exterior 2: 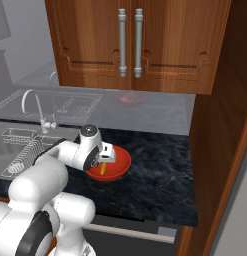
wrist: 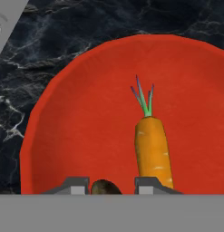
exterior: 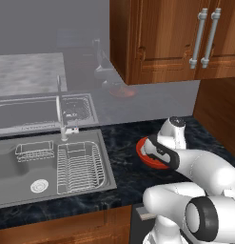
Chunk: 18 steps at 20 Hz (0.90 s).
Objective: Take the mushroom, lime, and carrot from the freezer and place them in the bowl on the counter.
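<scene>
Hovering over the bowl at frame centre, the gripper has its jaws slightly parted; whether they grip anything cannot be told. The carrot lies inside the bowl, tuft toward frame top. A brownish mushroom sits between the fingertips. The bowl rests on the dark surface.

A grey steel sink is set at the left, with a wire draining rack placed in it and a faucet mounted behind; brown wooden cabinets with steel handles are hung above
</scene>
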Motion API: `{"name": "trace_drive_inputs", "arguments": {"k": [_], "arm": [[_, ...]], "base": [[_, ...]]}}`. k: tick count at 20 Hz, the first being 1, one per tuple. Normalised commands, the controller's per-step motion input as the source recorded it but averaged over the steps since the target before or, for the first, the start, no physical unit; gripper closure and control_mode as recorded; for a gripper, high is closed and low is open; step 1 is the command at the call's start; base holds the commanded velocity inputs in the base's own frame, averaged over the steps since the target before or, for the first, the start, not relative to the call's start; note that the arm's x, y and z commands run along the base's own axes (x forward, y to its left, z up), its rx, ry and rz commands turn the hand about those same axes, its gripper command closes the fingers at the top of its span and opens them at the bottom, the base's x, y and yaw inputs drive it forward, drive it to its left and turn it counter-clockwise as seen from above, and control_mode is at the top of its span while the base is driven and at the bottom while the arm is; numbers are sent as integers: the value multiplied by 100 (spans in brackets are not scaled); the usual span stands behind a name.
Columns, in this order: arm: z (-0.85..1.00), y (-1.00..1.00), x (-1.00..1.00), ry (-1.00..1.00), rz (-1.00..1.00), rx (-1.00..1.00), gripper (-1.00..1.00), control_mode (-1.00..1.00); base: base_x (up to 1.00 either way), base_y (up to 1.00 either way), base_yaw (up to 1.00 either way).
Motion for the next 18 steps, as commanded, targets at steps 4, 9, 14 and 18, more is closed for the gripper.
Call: {"name": "trace_drive_inputs", "arguments": {"k": [4,9,14,18], "arm": [[0,0,0,0,0,0,-100,-100],[0,0,0,0,0,0,-100,-100],[14,0,-7,-1,0,0,-100,-100],[36,-1,-48,-5,0,0,-100,-100]], "base": [[0,0,0],[0,0,0],[0,0,0],[0,0,0]]}}
